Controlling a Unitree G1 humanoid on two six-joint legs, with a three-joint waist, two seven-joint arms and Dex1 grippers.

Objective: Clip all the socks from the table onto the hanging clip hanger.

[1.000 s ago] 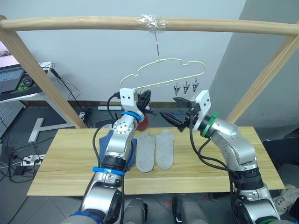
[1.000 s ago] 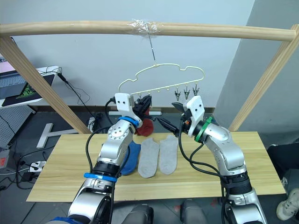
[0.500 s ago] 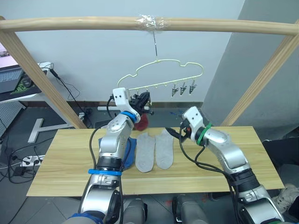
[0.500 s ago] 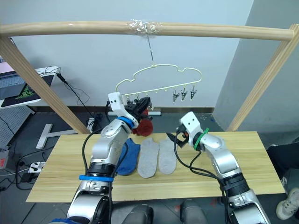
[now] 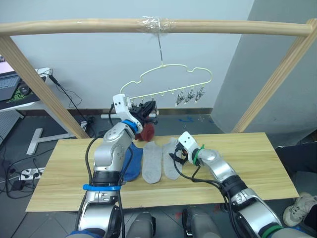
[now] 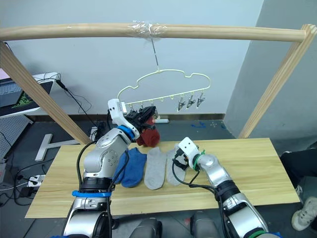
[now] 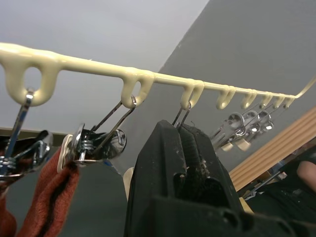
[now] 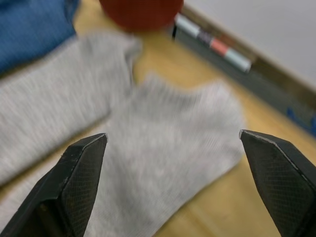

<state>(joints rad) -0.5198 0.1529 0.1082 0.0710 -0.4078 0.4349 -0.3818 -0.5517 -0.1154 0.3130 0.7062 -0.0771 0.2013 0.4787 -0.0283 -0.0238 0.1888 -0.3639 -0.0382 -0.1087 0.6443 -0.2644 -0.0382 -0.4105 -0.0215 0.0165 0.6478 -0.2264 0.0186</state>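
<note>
Right gripper point(image 8: 173, 148) — fingers wide above the right one of 2 grey socks point(image 5: 159, 159) mid-tabletop point(image 5: 257, 163). Left gripper point(image 7: 183, 148) — fingers pinched on a clip of clip hanger point(image 5: 166, 79). Risk: snagging both socks.

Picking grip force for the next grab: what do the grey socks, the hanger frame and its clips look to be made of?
Grey socks: soft knit fabric, matte, with fine ribbing and a fuzzy edge. Clip hanger frame: pale yellow with a smooth moulded look, probably plastic or coated wire; the coating hides which. Clips: shiny bare metal with wire loops and a coil spring, seemingly with pale pads at the tips.
</note>
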